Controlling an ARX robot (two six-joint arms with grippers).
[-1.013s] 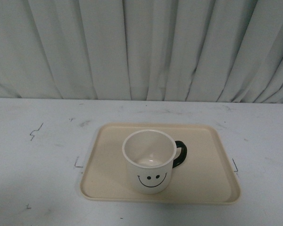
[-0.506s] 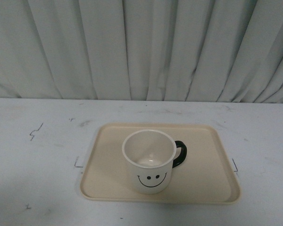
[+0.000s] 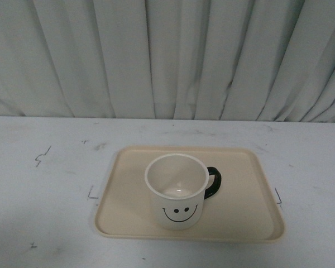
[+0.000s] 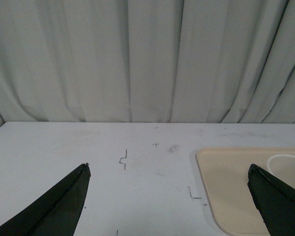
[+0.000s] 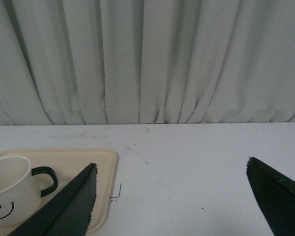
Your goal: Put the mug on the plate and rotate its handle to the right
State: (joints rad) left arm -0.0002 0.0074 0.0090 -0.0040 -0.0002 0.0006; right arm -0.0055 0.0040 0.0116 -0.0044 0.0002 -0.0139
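The cream-white mug [image 3: 176, 192] stands upright on the beige plate [image 3: 128, 215], its smiley face toward me. Its black handle [image 3: 214, 183] points right. Neither arm shows in the front view. My left gripper [image 4: 168, 169] is open and empty above the bare table, to the left of the plate [image 4: 226, 191]; a sliver of the mug's rim [image 4: 289, 164] shows there. My right gripper [image 5: 171, 167] is open and empty above the table, to the right of the plate [image 5: 101, 162]; the mug [image 5: 10, 189] and handle [image 5: 46, 179] show in that view.
The white table [image 3: 39, 190] carries small black pen marks [image 3: 42, 156]. A pale pleated curtain [image 3: 167, 56] hangs along the table's far edge.
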